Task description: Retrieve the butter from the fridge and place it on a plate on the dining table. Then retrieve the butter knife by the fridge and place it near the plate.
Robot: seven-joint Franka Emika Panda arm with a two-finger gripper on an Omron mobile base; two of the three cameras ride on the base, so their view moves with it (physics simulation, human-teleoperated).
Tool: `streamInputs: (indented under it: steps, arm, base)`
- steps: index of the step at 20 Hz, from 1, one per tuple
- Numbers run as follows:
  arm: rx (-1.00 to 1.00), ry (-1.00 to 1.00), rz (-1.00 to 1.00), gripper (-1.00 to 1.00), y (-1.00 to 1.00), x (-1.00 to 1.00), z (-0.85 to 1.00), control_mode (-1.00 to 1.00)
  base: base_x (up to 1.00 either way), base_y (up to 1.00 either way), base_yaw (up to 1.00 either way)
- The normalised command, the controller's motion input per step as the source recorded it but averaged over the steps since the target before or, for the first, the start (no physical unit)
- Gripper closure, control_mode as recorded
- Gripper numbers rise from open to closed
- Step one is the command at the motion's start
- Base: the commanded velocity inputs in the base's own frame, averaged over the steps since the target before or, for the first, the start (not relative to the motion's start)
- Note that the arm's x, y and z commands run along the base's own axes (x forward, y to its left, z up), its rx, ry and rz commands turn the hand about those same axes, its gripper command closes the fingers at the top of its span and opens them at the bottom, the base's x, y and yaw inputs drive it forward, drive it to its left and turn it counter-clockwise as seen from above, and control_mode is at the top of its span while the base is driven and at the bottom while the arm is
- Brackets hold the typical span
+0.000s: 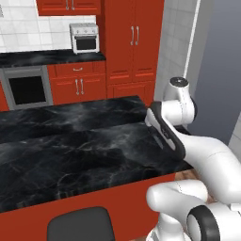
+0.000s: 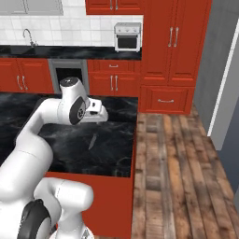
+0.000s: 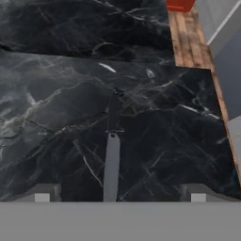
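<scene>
1. Lying flat on the black marble, the butter knife [image 3: 112, 150] is a slim thing with a dull grey blade and a darker handle; in the hand view the blade points down toward the gripper [image 3: 120, 192] and the handle points away.
2. Either side of the blade, the two pale grey finger tips stand wide apart with nothing between them: jaws fully spread, gripping nothing, and the knife sits roughly midway between them.
3. From the right base view the knife [image 2: 92, 141] shows as a thin pale sliver on the dining table [image 2: 112, 154], just below the white hand.
4. That table has a glossy black top threaded with white veins and plain red sides; the knife lies toward its end nearest the plank floor [image 2: 172, 177].
5. Beyond the table's edge, that floor is rough brown wood in worn boards.
6. Past the far side of the table, red cabinet doors [image 1: 133, 42] with slim metal handles, a grey oven front [image 1: 26, 87], and a small white toaster oven [image 1: 85, 38] on a black counter.
</scene>
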Motion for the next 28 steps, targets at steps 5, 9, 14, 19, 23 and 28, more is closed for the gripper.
streamInputs:
  steps: [5,9,14,19,23,28]
  arm:
    - [0.00,0.00,-0.07,-1.00,0.00,0.45,-0.18,-1.00]
    - [0.05,0.00,-0.04,-1.00,0.00,0.41,-0.01,-1.00]
    - [0.05,0.00,0.00,-1.00,0.08,0.26,-0.08,-1.00]
    - [0.04,0.00,0.03,-1.00,0.00,0.00,-0.21,-1.00]
    - [0.00,0.02,0.00,-1.00,0.00,-0.03,-0.21,-1.00]
    - [0.00,0.04,0.00,-1.00,0.00,0.00,-0.22,-1.00]
  base:
    - [0.00,0.00,0.00]
    - [0.00,0.00,0.00]
    - [0.00,0.00,0.00]
    - [0.00,0.00,0.00]
    - [0.00,0.00,0.00]
    - [0.00,0.00,0.00]
